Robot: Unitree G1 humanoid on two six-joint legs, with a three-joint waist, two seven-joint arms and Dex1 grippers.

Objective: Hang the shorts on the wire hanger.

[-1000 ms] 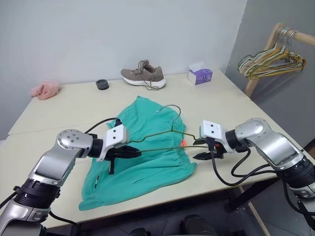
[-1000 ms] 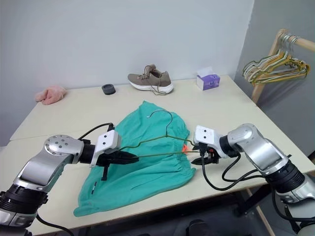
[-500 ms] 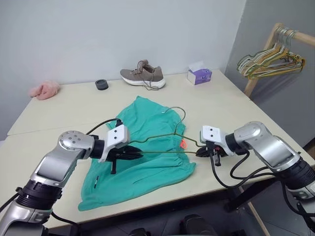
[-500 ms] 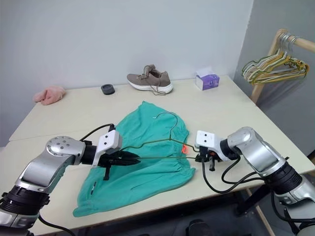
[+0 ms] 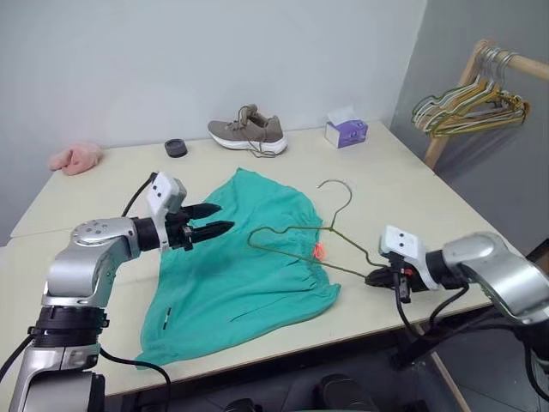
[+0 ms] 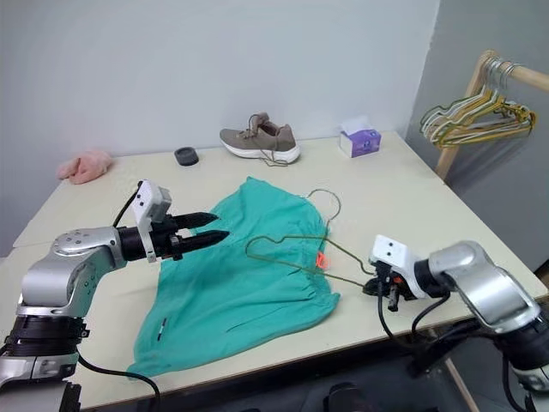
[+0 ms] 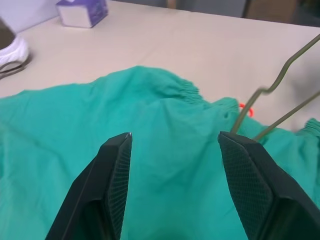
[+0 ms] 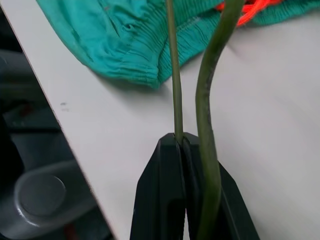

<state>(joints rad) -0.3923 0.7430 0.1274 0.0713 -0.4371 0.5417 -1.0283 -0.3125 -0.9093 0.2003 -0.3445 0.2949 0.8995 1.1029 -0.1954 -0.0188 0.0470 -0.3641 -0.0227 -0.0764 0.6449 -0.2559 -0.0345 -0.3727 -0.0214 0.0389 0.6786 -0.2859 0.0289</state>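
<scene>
The right tool (image 5: 375, 277) is pressed together on one corner of the thin olive-brown wire hanger (image 5: 310, 243), which slants above the right part of the teal-green soft fabric shorts (image 5: 236, 279) lying flat on the pale bench (image 5: 412, 193). The left tool (image 5: 206, 220), its fingers spread and empty, hovers over the shorts' far left edge. Held by one corner only, the hanger could pivot in the pinch or snag the gathered waistband instead of threading through.
</scene>
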